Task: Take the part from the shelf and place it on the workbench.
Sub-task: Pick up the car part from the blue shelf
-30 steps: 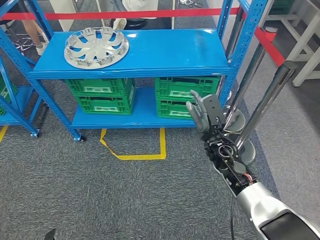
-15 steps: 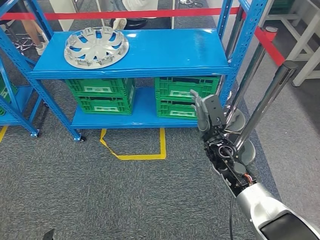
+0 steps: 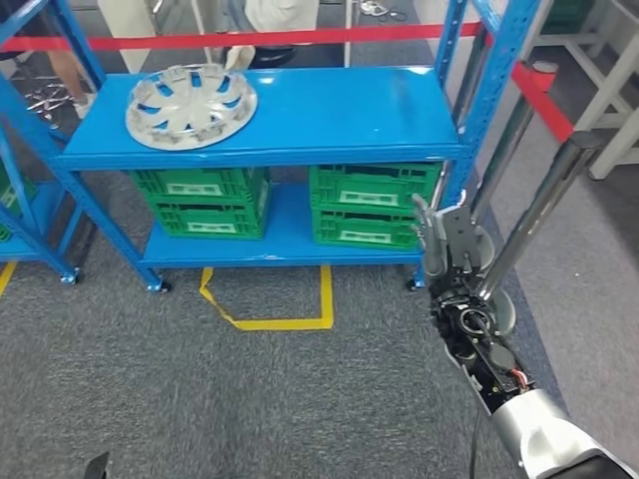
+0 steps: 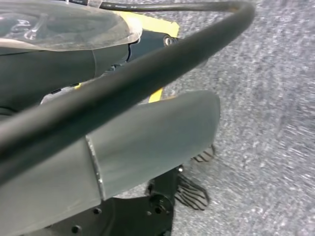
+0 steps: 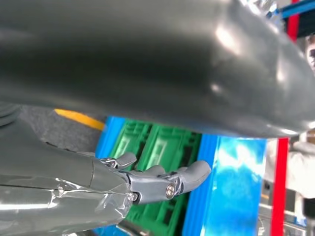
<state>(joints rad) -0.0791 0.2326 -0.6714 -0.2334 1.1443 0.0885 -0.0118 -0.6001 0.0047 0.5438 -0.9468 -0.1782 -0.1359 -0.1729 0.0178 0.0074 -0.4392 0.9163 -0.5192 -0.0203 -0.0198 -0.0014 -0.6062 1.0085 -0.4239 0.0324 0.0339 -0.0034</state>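
Currently your right hand point(image 3: 440, 239) is raised in front of the blue shelf point(image 3: 361, 105), level with the lower tier near its right end, fingers point(image 5: 185, 177) extended and apart, holding nothing. The left hand: you cannot tell its state; the left wrist view gives grey cover, a black cable and carpet.

Part: silver wheel cover point(image 3: 191, 104) lies flat on the upper shelf board at its left end, close to the front edge and the left front upright. Well apart from your right hand, which sits toward the opposite end and a tier lower.

Around it:
- Rest of the upper board to the right of the wheel cover is bare blue surface up to the right uprights.
- Lower board carries two stacks of green crates point(image 3: 202, 200), one under the wheel cover, the other point(image 3: 371, 205) at the right end, just behind your hand in the head view.
- Chrome stanchion posts point(image 3: 539, 210) lean in at the right, their round bases beside the shelf's right front foot; your forearm is just beside them.
- Red barrier tape point(image 3: 226, 38) runs behind the shelf and down the right side.
- A person sits or crouches behind the tape, past the shelf's back edge.
- Yellow floor marking point(image 3: 268, 309) on grey carpet before the shelf's front edge.
- Second blue shelf frame point(image 3: 23, 200) adjoins the left end.
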